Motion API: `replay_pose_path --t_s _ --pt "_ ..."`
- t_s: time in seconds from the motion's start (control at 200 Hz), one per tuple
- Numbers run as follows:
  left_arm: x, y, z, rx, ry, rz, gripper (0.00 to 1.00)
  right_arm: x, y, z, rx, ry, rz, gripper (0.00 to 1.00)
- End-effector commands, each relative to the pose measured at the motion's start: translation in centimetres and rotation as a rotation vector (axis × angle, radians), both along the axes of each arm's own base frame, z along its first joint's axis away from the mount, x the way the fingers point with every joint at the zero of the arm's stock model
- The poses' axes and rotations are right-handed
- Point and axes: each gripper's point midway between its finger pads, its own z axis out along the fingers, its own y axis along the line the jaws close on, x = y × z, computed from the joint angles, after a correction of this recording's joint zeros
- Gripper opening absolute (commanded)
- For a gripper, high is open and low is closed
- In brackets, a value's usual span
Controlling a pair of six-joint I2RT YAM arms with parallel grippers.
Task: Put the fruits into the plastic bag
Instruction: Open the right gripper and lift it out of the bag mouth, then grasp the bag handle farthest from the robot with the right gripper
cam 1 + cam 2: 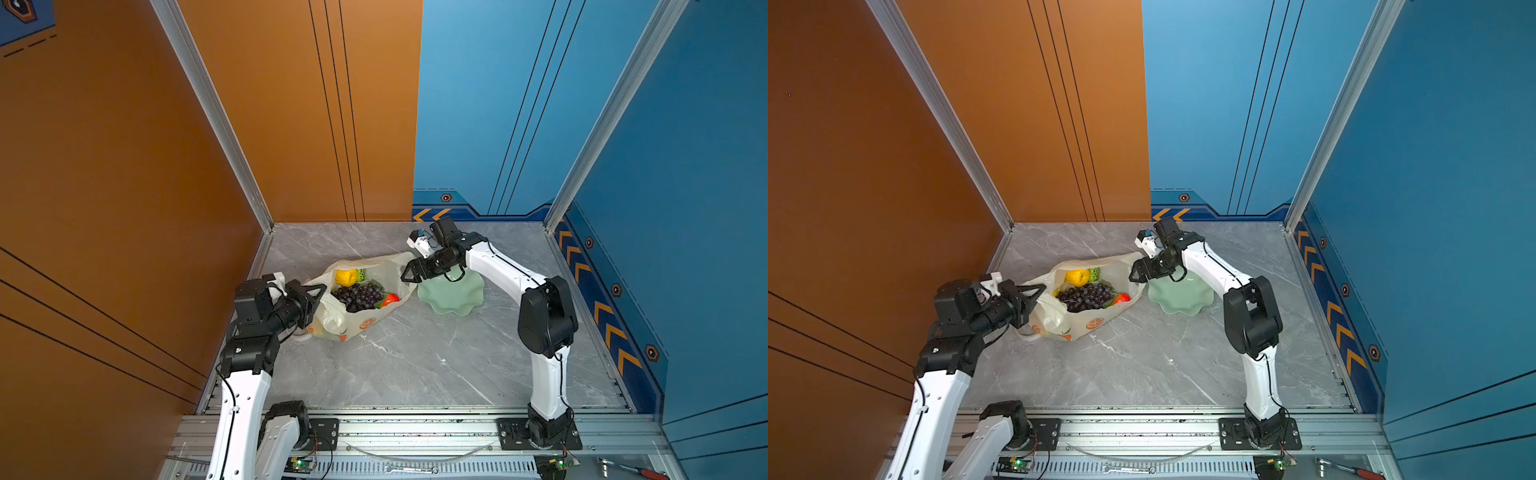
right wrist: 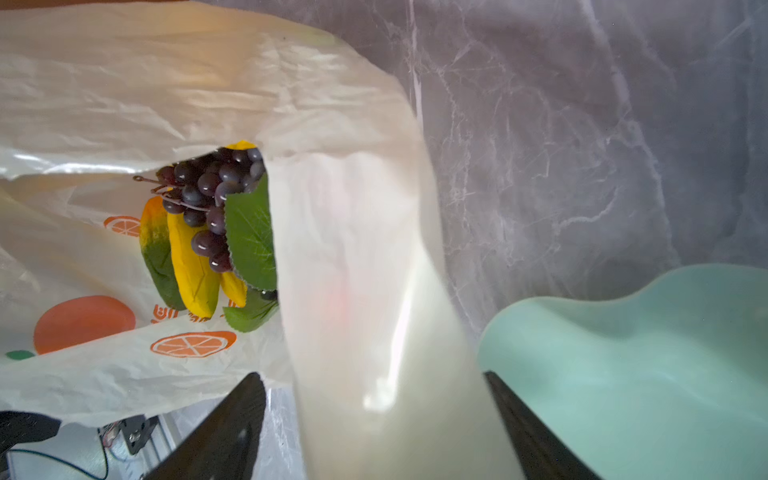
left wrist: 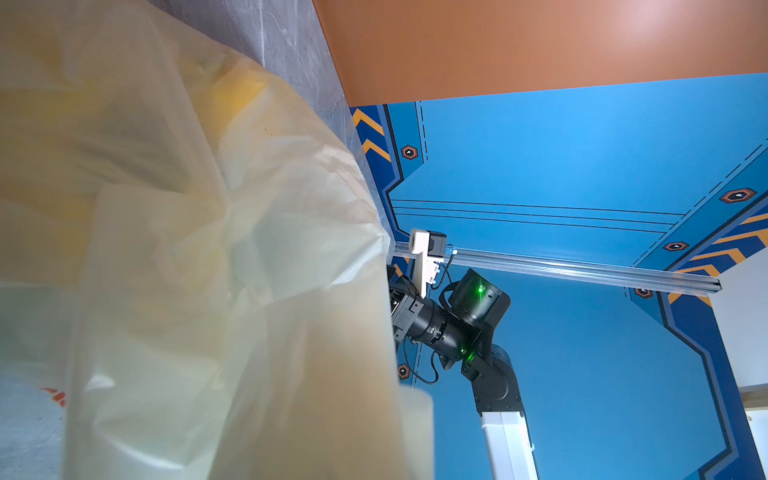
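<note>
I've got the bag (image 1: 357, 328) on the table (image 1: 415, 365), grapes (image 1: 357, 296) in its middle with the lemon (image 1: 345, 276) at their 11 o'clock. Dish (image 1: 453, 295) just beside the bag at 3 o'clock. Left gripper (image 1: 321, 291) at its 9, right gripper (image 1: 405, 274) at 2.

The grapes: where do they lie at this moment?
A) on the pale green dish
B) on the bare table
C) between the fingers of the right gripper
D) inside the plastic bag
D: in both top views the grapes lie within the open mouth of the plastic bag.

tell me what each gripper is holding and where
Left gripper is shut on the plastic bag at the rim nearest it. Right gripper holds nothing: open around the opposite rim.
</note>
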Motion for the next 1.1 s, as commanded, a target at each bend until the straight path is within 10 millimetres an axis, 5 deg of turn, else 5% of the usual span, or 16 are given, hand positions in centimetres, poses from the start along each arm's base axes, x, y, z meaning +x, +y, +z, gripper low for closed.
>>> replay_pose_path --t_s 0.0,0.215,0.335,0.541,0.621,0.826,0.981,1.091 --pt "-0.3 0.3 -0.6 0.0 0.018 0.011 0.0 1.7 0.4 1.4 0.003 -0.081 -0.034 0.77" --pt "0.0 0.6 -0.4 -0.006 0.013 0.014 0.0 2.3 0.7 3.0 0.048 -0.114 -0.044 0.63" --pt "0.1 0.7 -0.4 -0.01 0.013 0.017 0.0 2.1 0.6 3.3 0.069 -0.1 -0.043 0.43" --pt "-0.1 0.7 -0.6 -0.012 0.014 0.016 0.0 1.5 0.1 3.2 0.064 -0.093 -0.047 0.42" --pt "-0.1 0.7 -0.6 -0.014 0.014 0.015 0.0 1.4 0.0 3.4 0.068 -0.093 -0.05 0.28" --pt "-0.2 0.7 -0.5 -0.015 0.014 0.015 0.0 1.3 0.0 3.6 0.066 -0.092 -0.059 0.27" --pt "-0.2 0.7 -0.5 -0.014 0.012 0.012 0.0 1.2 0.0 3.9 0.07 -0.099 -0.058 0.01" --pt "0.0 0.7 -0.5 -0.016 0.014 0.011 0.0 1.3 0.0 4.6 0.077 -0.111 -0.061 0.0"
